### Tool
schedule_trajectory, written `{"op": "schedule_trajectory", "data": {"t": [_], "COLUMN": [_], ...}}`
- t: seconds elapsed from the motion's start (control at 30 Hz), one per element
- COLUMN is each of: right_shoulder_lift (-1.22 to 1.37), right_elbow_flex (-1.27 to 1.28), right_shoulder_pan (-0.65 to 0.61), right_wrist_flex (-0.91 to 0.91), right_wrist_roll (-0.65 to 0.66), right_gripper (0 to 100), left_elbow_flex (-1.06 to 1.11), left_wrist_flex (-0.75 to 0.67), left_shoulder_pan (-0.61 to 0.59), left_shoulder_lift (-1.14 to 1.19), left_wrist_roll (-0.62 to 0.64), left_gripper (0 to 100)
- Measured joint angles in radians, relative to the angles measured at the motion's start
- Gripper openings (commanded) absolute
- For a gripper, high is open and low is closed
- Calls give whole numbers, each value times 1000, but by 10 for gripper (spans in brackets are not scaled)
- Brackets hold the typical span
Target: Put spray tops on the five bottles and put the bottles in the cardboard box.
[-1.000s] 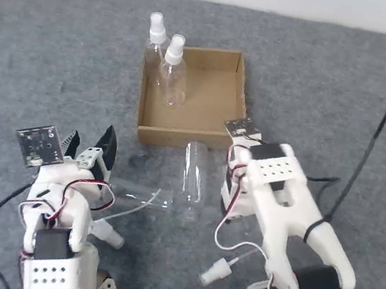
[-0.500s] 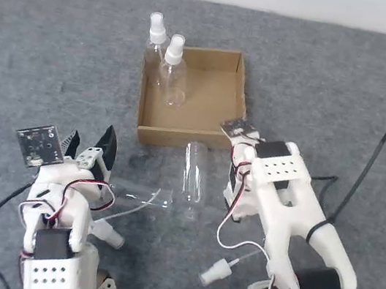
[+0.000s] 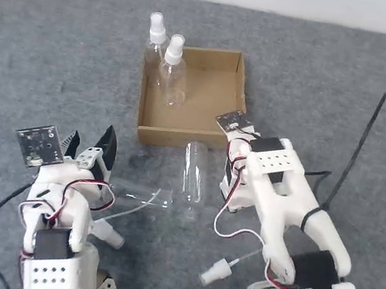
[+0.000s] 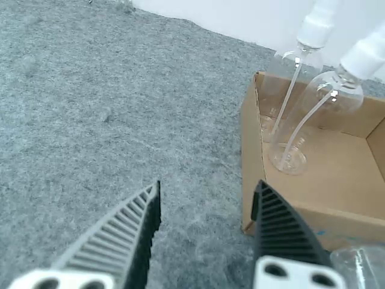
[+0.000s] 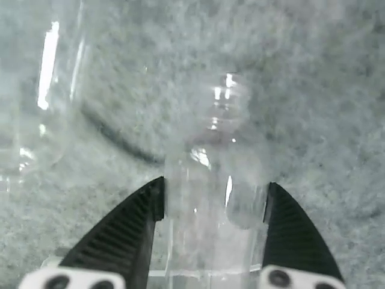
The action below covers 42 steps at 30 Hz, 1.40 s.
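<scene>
Right gripper [image 5: 214,183] has its jaws on both flanks of an uncapped bottle [image 5: 216,156], not yet clamped on the body. It sits toward the near right of the table [image 3: 62,41], just off the near right corner of the cardboard box [image 3: 179,139]. Left gripper [image 4: 208,183] is spread wide and holds nothing, near the table's near left corner. Main risk is slip or twist: the bottle is smooth, round clear plastic to be held on its curved sides, so it likely rolls in the jaws or squirts out if squeezed too hard. Thin wall probably dents too. Second risk is a collision, since another loose bottle [image 3: 194,171] lies just beside the right gripper, between it and the box's near wall, and a sideways nudge would send it rolling. A third bottle [image 3: 137,193] lies near the left gripper. Capping looks fiddly: the dip tube of a spray top [image 3: 216,271] has to enter a narrow neck [image 5: 225,108], and any tilt makes it miss. A second spray top [image 3: 111,235] lies by the left arm. Two capped bottles [image 3: 175,75] stand upright in the box's far left corner. The long axis of the bottle between the right jaws runs in line with the fingers, neck pointing away from the wrist. Its heading on the table cannot be told, because the arm hides it from above.
</scene>
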Motion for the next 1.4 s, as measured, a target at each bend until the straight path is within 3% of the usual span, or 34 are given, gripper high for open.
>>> {"op": "schedule_trajectory", "data": {"t": [0.17, 0.4, 0.57, 0.83, 1.07, 1.4], "right_shoulder_lift": [3, 3, 3, -14, -206, -457], "right_elbow_flex": [0, 0, -52, -201, -206, -199], "right_shoulder_pan": [0, 0, 0, 0, 0, -31], "right_wrist_flex": [-11, -20, 8, 249, 353, 370], "right_wrist_roll": [0, 0, 0, 0, 0, 0], "right_gripper": [200, 2, 7, 6, 6, 6], "left_elbow_flex": [0, 0, 0, 0, 0, 0], "left_wrist_flex": [0, 0, 0, 0, 0, 0], "left_shoulder_pan": [0, 0, 0, 0, 0, 0], "left_shoulder_lift": [0, 0, 0, 0, 0, 0], "left_wrist_roll": [0, 0, 0, 0, 0, 0], "left_gripper": [232, 232, 232, 232, 232, 232]}}
